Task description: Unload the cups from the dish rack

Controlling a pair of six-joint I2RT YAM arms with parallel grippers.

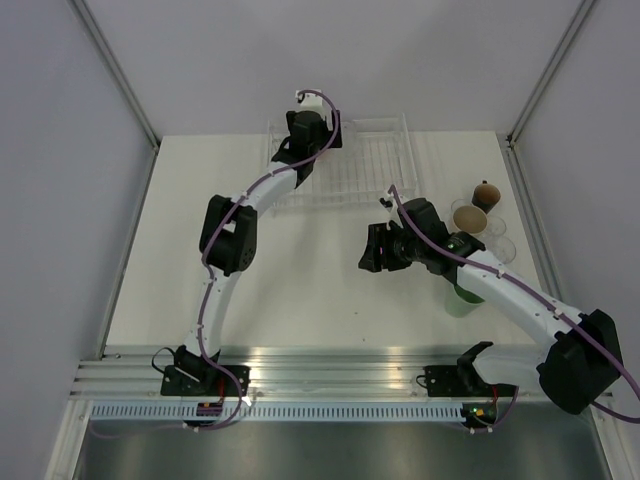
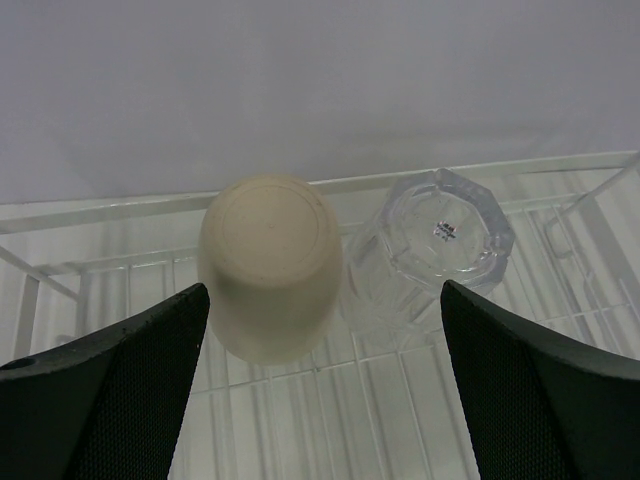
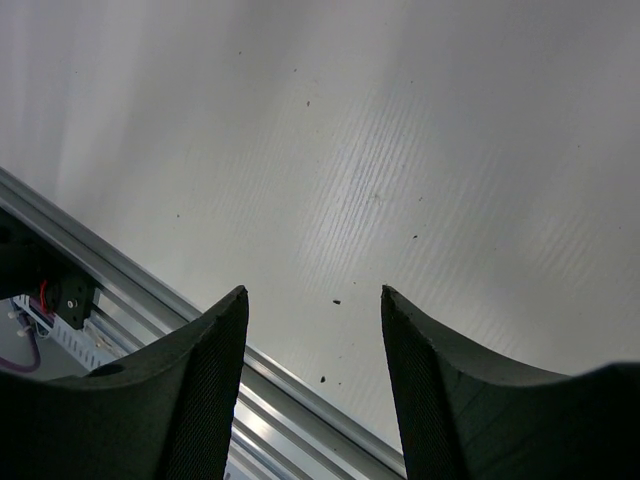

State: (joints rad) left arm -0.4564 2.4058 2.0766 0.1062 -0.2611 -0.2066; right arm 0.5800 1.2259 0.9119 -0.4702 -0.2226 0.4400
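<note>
Two cups stand upside down in the dish rack (image 1: 370, 165), at its upper-left corner near the top centre of the overhead view. In the left wrist view they sit side by side: a beige cup (image 2: 270, 265) left of centre and a clear cup (image 2: 430, 245) to its right, which has a faceted base with a small sticker. The clear cup's walls blend into the white wires, so its lower edge is hard to trace.

The left gripper (image 2: 322, 292) hangs over this pair, released, with its dark fingers (image 2: 130, 400) spread wide, the right one in front of the clear cup. The lower-left finger is just beside the beige cup; I cannot tell whether it touches. From above, the left wrist covers most of that corner, and only a pale sliver shows past it.

At the right edge of the table (image 1: 300, 290) stands a cluster of cups. It holds a tan cup (image 1: 468, 217), a dark brown cup (image 1: 487, 193) above it, and faint glassy outlines (image 1: 503, 248) too washed out to identify. A mint green cup (image 1: 462, 300) is half hidden under the right forearm.

The right gripper (image 3: 315, 295) is at mid-frame in the overhead view, well apart from the rack. Its fingers are parted and hold nothing, with bare table between them. A metal rail (image 3: 130, 280) is cut off at the lower left of the right wrist view.
</note>
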